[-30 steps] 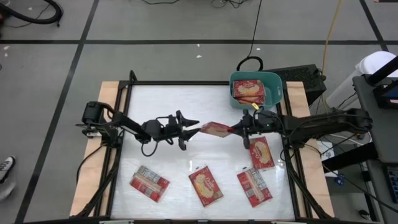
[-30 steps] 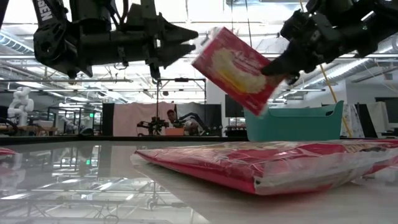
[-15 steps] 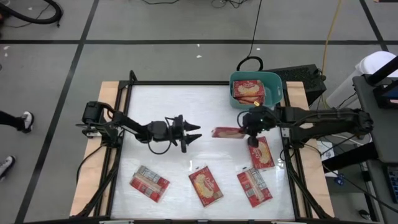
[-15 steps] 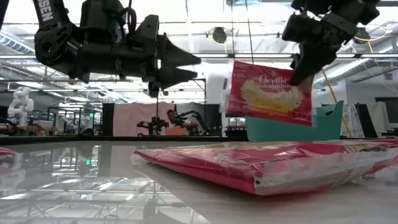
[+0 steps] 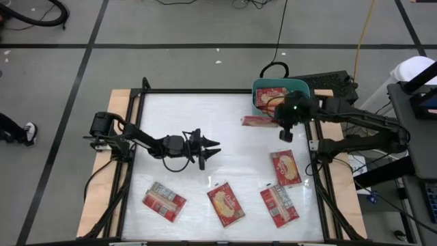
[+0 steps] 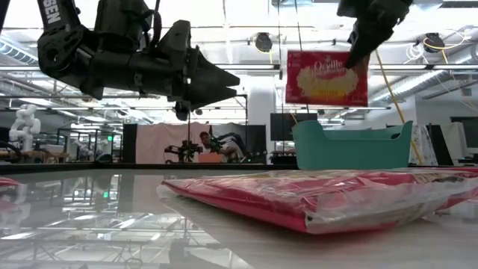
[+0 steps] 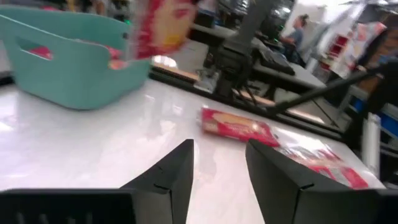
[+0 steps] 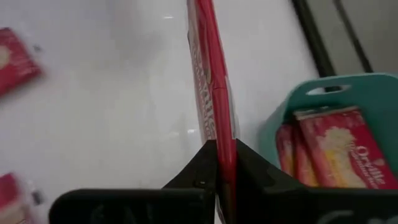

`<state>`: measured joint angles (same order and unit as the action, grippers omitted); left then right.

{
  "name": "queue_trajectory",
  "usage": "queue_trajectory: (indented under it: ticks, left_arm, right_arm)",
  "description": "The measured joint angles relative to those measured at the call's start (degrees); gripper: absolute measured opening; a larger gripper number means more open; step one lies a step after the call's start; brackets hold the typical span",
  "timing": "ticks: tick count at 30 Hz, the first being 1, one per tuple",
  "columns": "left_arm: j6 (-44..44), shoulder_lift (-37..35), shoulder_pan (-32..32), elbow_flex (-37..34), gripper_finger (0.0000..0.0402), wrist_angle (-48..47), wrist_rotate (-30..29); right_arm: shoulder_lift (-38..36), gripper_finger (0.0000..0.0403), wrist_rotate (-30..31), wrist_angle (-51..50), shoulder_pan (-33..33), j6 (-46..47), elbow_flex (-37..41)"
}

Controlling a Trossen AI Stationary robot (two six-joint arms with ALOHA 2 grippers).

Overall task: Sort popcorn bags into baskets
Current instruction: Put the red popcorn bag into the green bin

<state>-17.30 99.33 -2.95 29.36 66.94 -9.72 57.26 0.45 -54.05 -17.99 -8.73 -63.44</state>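
Observation:
My right gripper (image 5: pixel 278 122) is shut on one red popcorn bag (image 5: pixel 258 121), which shows edge-on from above, in the air just beside the teal basket (image 5: pixel 304 89). In the low view that bag (image 6: pixel 326 77) faces the camera with its yellow picture, above the basket (image 6: pixel 351 146). A few bags (image 5: pixel 273 100) lie inside the basket. Several more bags lie flat on the table (image 5: pixel 164 201) (image 5: pixel 225 204) (image 5: pixel 278 205) (image 5: pixel 285 167). My left gripper (image 5: pixel 214 148) hovers open over the table's middle, holding nothing. My right gripper pinches the bag between its two fingers (image 8: pixel 205 163) at the end nearest the basket (image 8: pixel 220 134), by its upper corner (image 6: pixel 357 61) in the low view. The fingers slant down from above. The bag stands on edge, lifted clear of the table.
A black box (image 5: pixel 334 87) sits past the basket at the far right corner. Dark frame rails (image 5: pixel 321 184) run along the table's sides. Bare white table (image 5: pixel 184 113) lies between the two arms. A person's shoe (image 5: pixel 27 133) shows on the floor at the left.
My right gripper has carried the bag from the table's middle up and toward the far right, to the basket's side. The bag has turned from slanted to upright. My left gripper, whose tips were at the bag's other end, has come down a little.

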Motion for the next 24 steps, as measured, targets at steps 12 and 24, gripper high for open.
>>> queue_trajectory:
  ticks: [12,24]
  left_arm:
    - [7.58,0.00,2.79,13.31,0.0254,-13.47,0.18]
    - [7.95,1.02,4.32,16.11,0.0245,-16.05,3.30]
  right_arm:
    - [0.74,0.0017,-4.73,-6.61,-3.00,-2.03,-0.48]
    - [0.69,0.0017,-15.98,-0.82,-3.73,-0.19,-0.01]
